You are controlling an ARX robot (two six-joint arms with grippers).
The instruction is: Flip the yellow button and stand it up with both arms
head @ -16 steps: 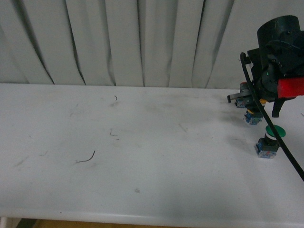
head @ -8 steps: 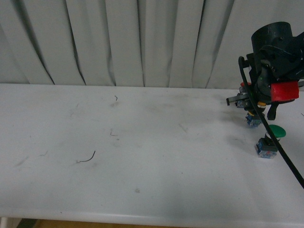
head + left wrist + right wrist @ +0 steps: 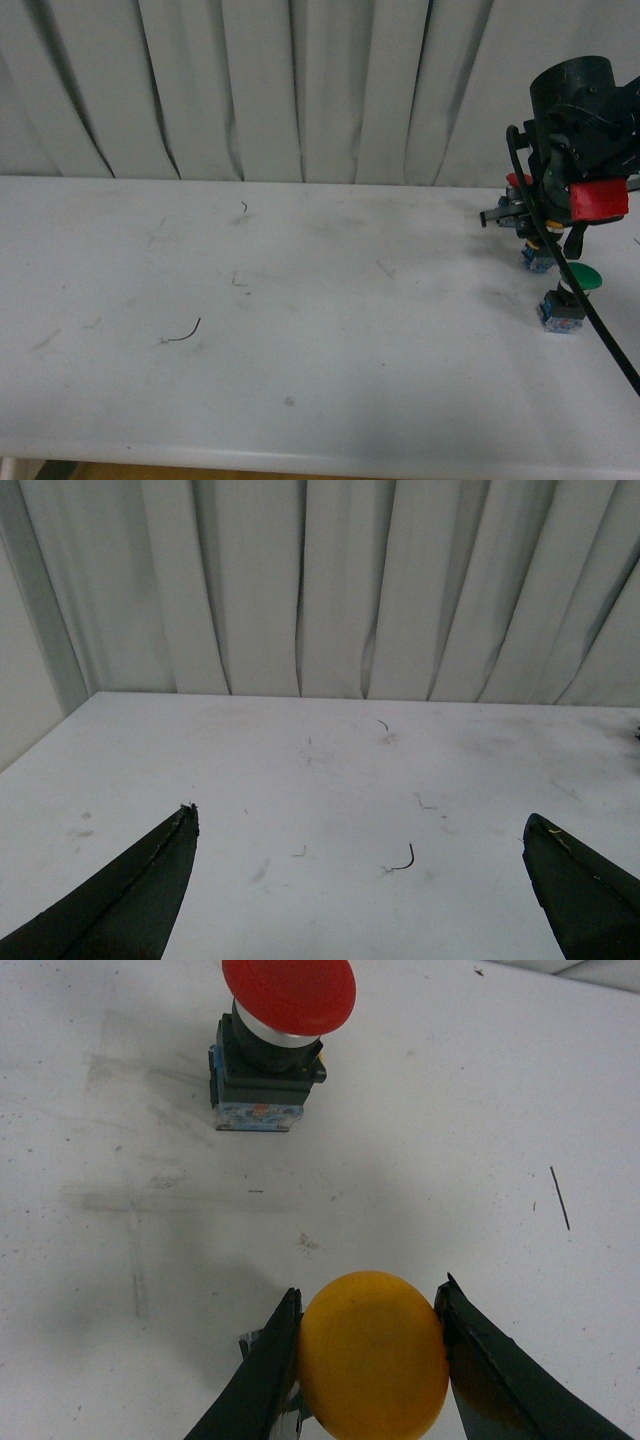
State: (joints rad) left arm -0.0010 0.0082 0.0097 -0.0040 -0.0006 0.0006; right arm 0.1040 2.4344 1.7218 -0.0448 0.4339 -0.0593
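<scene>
1 scuffed white table (image 3: pixel 300 330) | pleated pale curtain (image 3: pixel 300 90) behind | left pincer (image 3: pixel 360 816) spread wide | right pincer (image 3: pixel 368 1292) clamps yellow button (image 3: pixel 372 1360)

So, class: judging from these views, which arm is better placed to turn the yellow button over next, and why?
Right. The right claw grips the yellow button by the cap, near the red button. The left claw hangs open above the table, with no button in its view.
</scene>
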